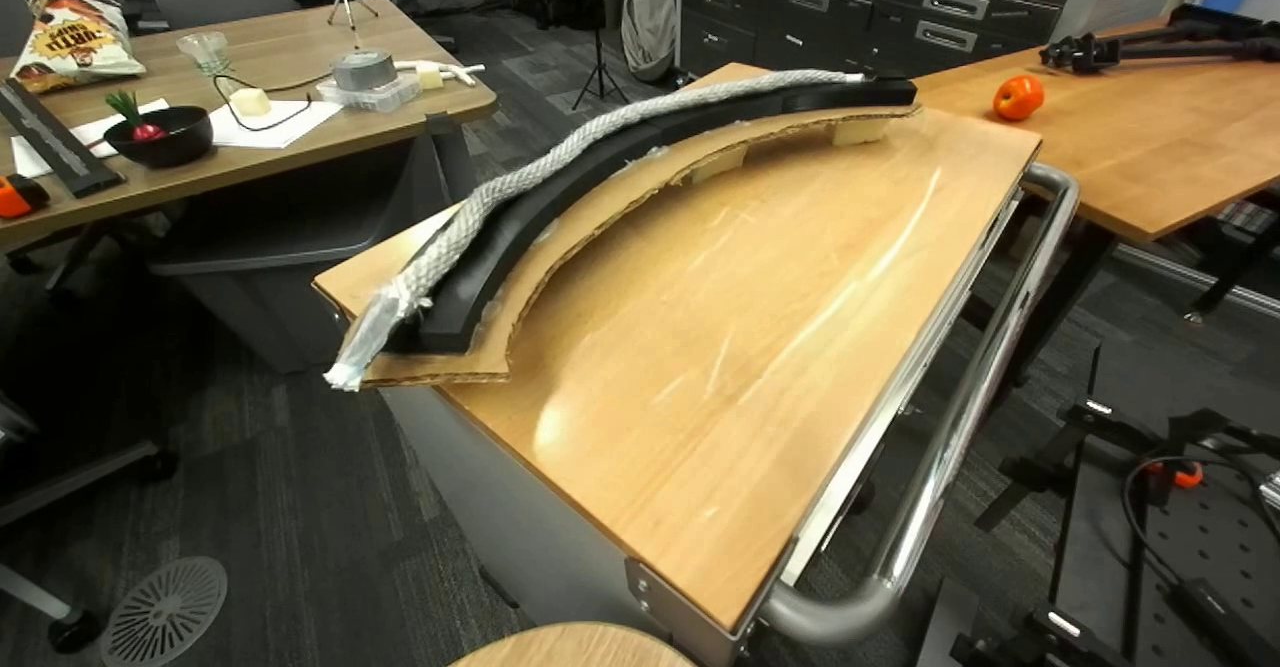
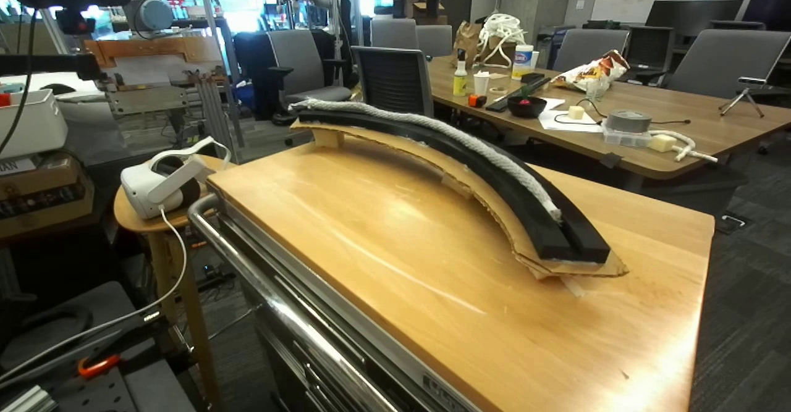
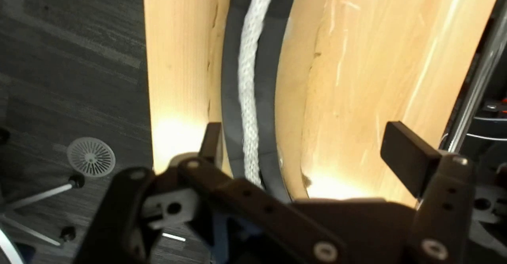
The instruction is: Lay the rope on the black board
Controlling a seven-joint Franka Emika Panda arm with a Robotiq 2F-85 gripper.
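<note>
The pale braided rope [image 1: 560,154] lies lengthwise along the arc of the black board [image 1: 466,297] in both exterior views. One frayed, taped end pokes out past the board's tip. At the opposite end, the rope [image 2: 473,145] stops a little short of where the board [image 2: 534,220] finishes. From above, the rope [image 3: 248,82] runs along the middle of the board [image 3: 266,97]. My gripper [image 3: 304,137] stands open in the wrist view, its fingers wide apart with nothing gripped. Its left finger is near the board's outer edge in that picture. Only the second exterior view shows the gripper.
Brown cardboard [image 1: 490,352] on small blocks carries the board above the wooden tabletop [image 1: 720,367]. A metal rail [image 1: 960,467] follows the table's long side. Close by stands a stool with a white headset [image 2: 154,183]. Another table [image 2: 680,115] holds assorted items.
</note>
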